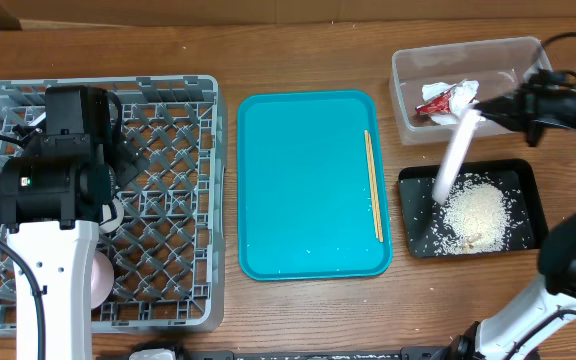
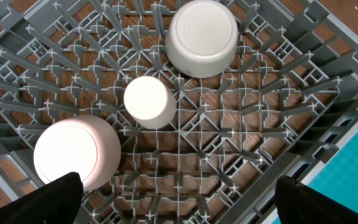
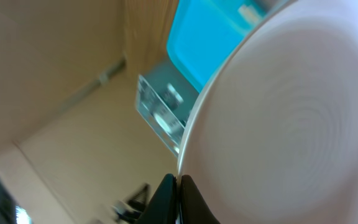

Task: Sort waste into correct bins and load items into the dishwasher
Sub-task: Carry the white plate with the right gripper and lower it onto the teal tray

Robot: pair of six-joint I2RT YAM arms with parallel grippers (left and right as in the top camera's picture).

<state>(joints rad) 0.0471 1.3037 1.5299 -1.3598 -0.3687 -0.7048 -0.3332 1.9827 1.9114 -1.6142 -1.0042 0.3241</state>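
Note:
My right gripper [image 1: 485, 112] is shut on the rim of the white flat plate [image 1: 453, 160], held tilted on edge over the black tray [image 1: 521, 178], where a heap of white rice grains [image 1: 478, 212] lies. The plate fills the right half of the right wrist view [image 3: 291, 118]. The clear tub [image 1: 408, 75] holds the crumpled napkin [image 1: 465, 93] and red wrapper [image 1: 433, 105]. The chopsticks [image 1: 373, 185] lie on the teal tray [image 1: 308, 180]. My left gripper [image 2: 179, 199] is open above the grey dish rack [image 1: 183, 200], which holds a bowl [image 2: 202, 37], a small cup [image 2: 148, 101] and another white dish [image 2: 76, 152].
The teal tray stands between the rack and the bins. The left arm [image 1: 53, 170] covers much of the rack in the overhead view. Bare wooden table [image 1: 298, 50] runs along the back.

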